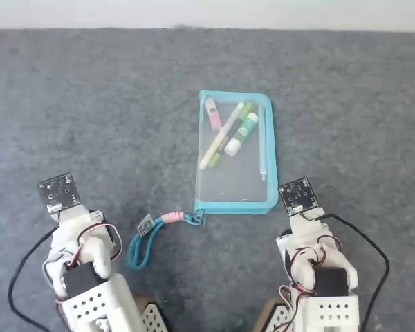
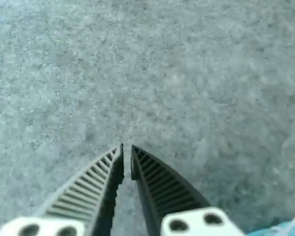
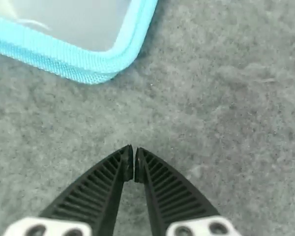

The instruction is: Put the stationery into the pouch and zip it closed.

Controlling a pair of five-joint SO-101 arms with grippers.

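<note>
A clear pouch (image 1: 232, 183) with a light-blue zip border lies flat mid-table. Inside it are a white pen (image 1: 220, 140), a green-capped glue stick (image 1: 241, 134), a pink-and-white piece (image 1: 212, 113) and a pale blue pen (image 1: 263, 156). The zip pull (image 1: 196, 218) sits at the pouch's near left corner, with a pink bead and a blue strap loop (image 1: 144, 247) trailing from it. My left gripper (image 2: 127, 150) is shut and empty over bare carpet, near and left of the pouch. My right gripper (image 3: 133, 152) is shut and empty just short of the pouch's corner (image 3: 96, 69).
Grey carpet (image 1: 90, 104) covers the whole table, with a pale wall edge at the far side. The left arm's body (image 1: 83, 263) and the right arm's body (image 1: 318, 266) stand at the near edge, either side of the strap.
</note>
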